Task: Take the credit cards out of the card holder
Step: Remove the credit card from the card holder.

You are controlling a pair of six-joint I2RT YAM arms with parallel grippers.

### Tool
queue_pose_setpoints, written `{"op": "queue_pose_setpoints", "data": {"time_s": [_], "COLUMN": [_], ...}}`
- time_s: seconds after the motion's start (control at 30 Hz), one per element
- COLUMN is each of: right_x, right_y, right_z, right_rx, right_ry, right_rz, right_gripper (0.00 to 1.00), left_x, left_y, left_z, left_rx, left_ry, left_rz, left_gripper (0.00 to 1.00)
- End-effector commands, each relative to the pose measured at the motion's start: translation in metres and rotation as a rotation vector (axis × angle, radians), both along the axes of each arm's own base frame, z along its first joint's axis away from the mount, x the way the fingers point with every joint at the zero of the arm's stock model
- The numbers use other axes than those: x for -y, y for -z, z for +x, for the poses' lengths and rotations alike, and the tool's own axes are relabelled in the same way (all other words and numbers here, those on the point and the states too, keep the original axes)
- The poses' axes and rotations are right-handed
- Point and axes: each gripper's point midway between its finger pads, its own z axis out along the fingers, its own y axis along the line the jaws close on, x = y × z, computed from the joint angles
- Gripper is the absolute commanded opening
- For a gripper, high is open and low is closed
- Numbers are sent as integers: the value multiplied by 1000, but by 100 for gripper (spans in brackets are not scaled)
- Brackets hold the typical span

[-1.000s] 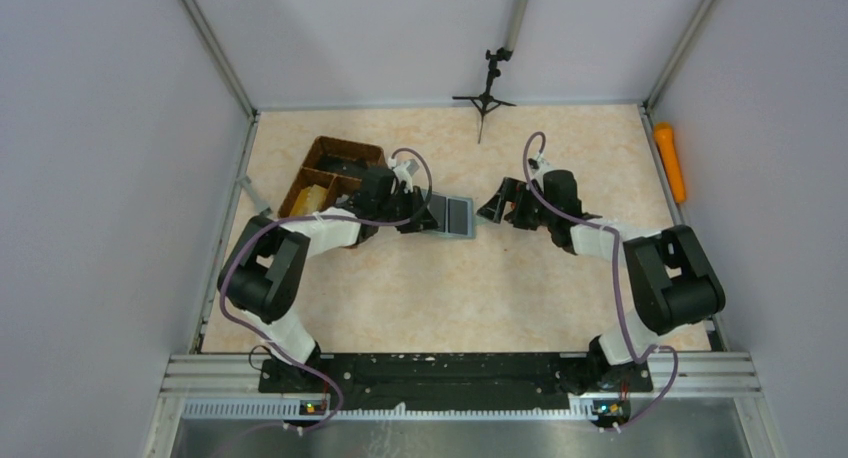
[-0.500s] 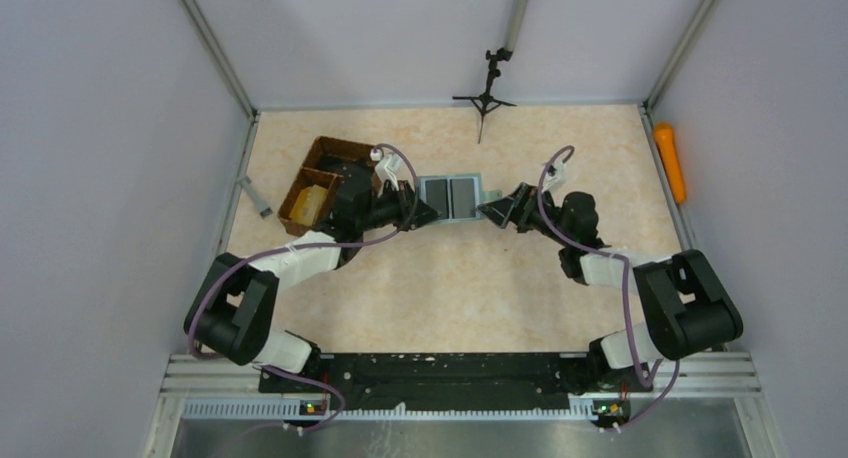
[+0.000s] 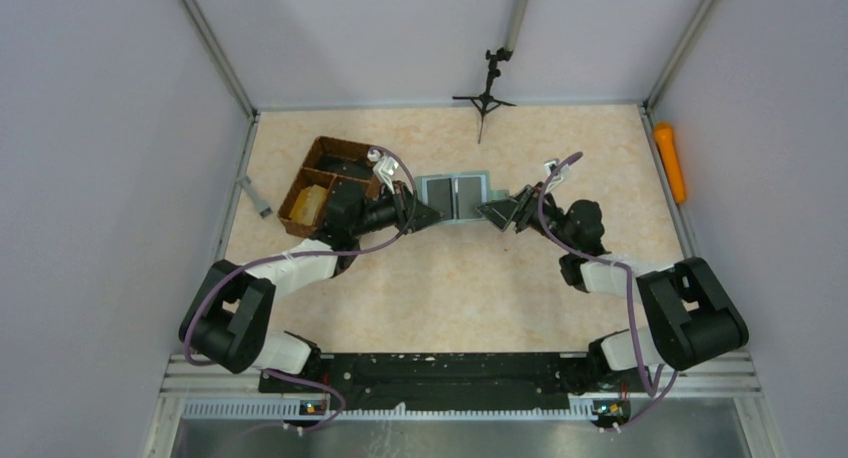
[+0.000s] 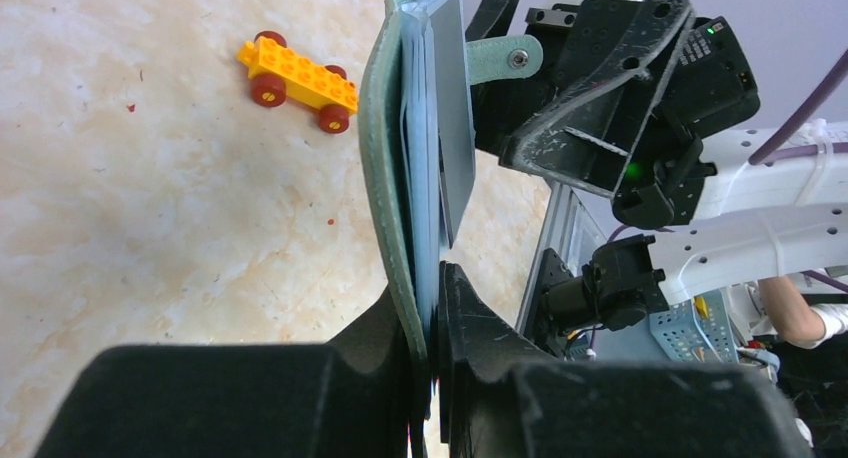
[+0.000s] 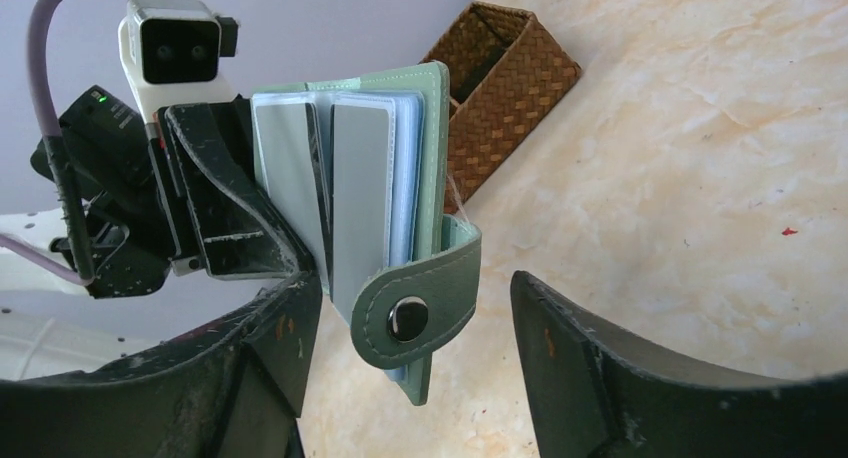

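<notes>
The grey-green card holder is held open in the air, blue-grey inside. My left gripper is shut on its left edge; in the left wrist view the holder stands edge-on between my shut jaws. Two grey credit cards sit in its sleeves. My right gripper is open at the holder's right edge. In the right wrist view the holder's snap strap hangs between my spread fingers, touching neither.
A brown wicker tray with a yellow block stands behind my left arm. A yellow toy car lies on the table. An orange object lies by the right wall, a black tripod at the back.
My left gripper has lifted the open holder off the table and carried it farther back. My right gripper has risen with the holder's right edge around the strap.
</notes>
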Motion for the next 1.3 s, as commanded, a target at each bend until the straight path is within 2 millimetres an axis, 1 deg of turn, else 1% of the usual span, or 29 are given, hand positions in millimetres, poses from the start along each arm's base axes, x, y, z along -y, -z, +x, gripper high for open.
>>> {"op": "queue_pose_setpoints", "data": {"time_s": [0.0,0.1,0.13,0.23,0.4,0.57,0.63,0.7,0.77,0.83,0.9,1.07,1.17,1.2,1.27], "right_x": [-6,-5,-5,-4,-6,-11,-11,-10,-7,-5,-4,-4,-6,-7,-8], "right_y": [-37,-42,-43,-44,-45,-43,-42,-39,-31,-22,-13,4,15,19,25], "right_z": [-8,-11,-12,-14,-17,-16,-15,-12,-5,4,11,21,26,27,29], "right_rx": [134,151,152,160,165,152,146,135,100,63,28,-35,-82,-99,-127], "right_ry": [-41,-44,-44,-48,-70,-105,-106,-98,-72,-40,-15,5,2,-3,-13], "right_rz": [49,68,71,79,84,82,82,78,60,30,1,-37,-50,-52,-47], "right_gripper": [67,53,51,40,16,5,1,0,0,0,0,0,0,0,0], "left_x": [1,1,1,1,1,2,0,-4,-12,-19,-27,-35,-46,-50,-51], "left_y": [-33,-31,-30,-27,-22,-19,-15,-7,7,15,24,34,35,33,25], "left_z": [-6,-4,-3,-1,3,5,10,18,30,37,46,52,56,56,53], "left_rx": [118,112,109,99,79,67,52,31,-9,-31,-58,-87,-89,-80,-43], "left_ry": [39,31,29,18,6,8,-22,-74,-152,-202,-264,-315,-381,-404,-406], "left_rz": [-74,-72,-68,-53,-36,-30,-8,38,108,163,215,279,303,305,283], "left_gripper": [1,1,1,1,1,4,12,24,36,44,48,50,50,49,41]}}
